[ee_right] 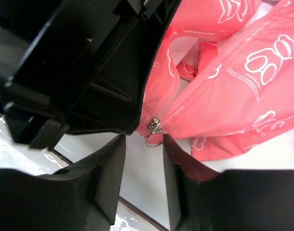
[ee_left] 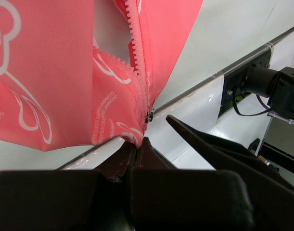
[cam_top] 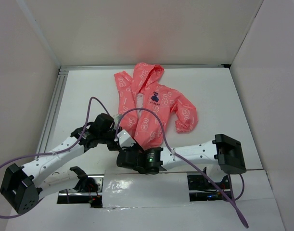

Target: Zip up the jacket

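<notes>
Down at the jacket [cam_top: 151, 106] hem near the tabletop [cam_top: 219, 96] front edge, the left tool [ee_left: 151, 139] pinched fabric beside the zipper slider [ee_right: 155, 126]; the right tool [ee_right: 144, 168] stood spread below its ring.

White table [cam_top: 223, 96], pale walls [cam_top: 137, 29], purple cables [cam_top: 96, 103].

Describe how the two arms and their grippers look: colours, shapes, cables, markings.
Both arms have white perforated link shells with chunky black joint blocks. The left arm and right arm each carry a looping purple cable. A small green light glows at the right wrist. The left gripper and right gripper have black, wedge-shaped fingers.
</notes>
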Tool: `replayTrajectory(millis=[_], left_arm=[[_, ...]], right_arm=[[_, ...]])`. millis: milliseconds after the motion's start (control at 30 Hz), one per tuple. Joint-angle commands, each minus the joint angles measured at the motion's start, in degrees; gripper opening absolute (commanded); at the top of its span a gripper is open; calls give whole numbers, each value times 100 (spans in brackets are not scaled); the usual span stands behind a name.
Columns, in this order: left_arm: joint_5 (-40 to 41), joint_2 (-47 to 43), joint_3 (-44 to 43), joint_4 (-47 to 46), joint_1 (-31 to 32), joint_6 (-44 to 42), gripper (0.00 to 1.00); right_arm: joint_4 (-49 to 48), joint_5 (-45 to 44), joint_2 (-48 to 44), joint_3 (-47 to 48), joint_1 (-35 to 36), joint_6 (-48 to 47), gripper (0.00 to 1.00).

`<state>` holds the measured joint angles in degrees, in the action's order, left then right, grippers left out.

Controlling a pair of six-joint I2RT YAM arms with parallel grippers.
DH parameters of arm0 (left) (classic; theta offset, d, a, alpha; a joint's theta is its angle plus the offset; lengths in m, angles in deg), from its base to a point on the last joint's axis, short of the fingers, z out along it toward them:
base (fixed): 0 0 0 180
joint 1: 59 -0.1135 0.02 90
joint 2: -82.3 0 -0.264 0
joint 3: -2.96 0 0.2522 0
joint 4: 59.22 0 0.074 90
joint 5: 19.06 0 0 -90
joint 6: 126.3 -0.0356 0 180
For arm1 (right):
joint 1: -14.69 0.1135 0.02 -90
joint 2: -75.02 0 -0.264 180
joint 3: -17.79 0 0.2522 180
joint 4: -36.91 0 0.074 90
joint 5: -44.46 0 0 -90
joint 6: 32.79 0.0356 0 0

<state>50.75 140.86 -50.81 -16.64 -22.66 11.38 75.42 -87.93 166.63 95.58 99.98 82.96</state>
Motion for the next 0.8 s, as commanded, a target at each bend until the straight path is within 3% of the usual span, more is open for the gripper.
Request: replayTrajectory(millis=[0,67,533,767], left_arm=[[-100,-109,11,62,-4,-127,0],[-100,-109,11,62,-4,-180,0],[-100,-109,11,62,-4,-180,0],[-100,-109,11,115,-4,-180,0]], right_arm=[[-400,213,-240,-92,-127,-193,45],[-576,458,-310,-224,-363,-325,49],[-1025,1637,-487,-497,-830,-941,47],[-972,1383,-565,-549,-830,-1020,48]])
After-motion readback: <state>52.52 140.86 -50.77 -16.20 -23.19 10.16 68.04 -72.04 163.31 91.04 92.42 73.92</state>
